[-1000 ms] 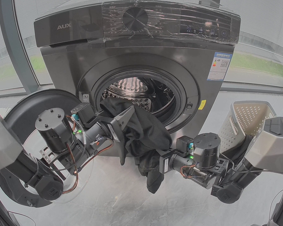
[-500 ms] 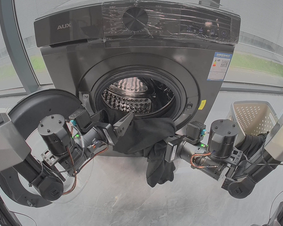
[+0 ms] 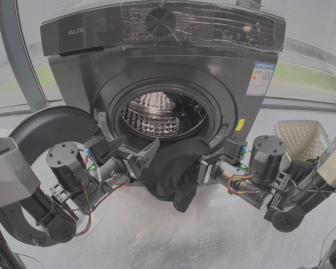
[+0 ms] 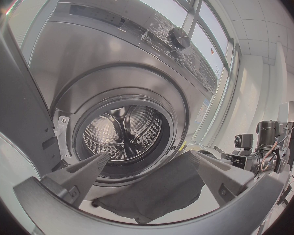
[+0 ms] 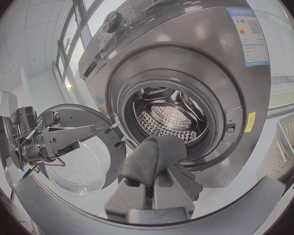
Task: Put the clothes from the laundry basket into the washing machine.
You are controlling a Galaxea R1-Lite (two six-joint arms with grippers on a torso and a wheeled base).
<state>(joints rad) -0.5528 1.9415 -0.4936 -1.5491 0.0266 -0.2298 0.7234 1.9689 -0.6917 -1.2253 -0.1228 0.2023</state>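
My right gripper (image 3: 202, 166) stays clamped on the black cloth garment (image 3: 171, 165). My left gripper (image 3: 141, 139) has let go and stands open. The garment has sagged from the mouth to the lower rim of the dark grey front-loading washing machine (image 3: 156, 75), outside its steel drum (image 3: 156, 118), so I judge it needs lifting again

Arms: black cylindrical joint housings (image 3: 65, 160) with screw rings on flat caps. Orange-brown cables (image 3: 87, 206) looped at wrists. White label strips (image 3: 208, 173). Pale grey angular shells (image 3: 9, 172). Left gripper (image 3: 138, 142) and right gripper (image 5: 150, 183): dark grey wedge fingers.
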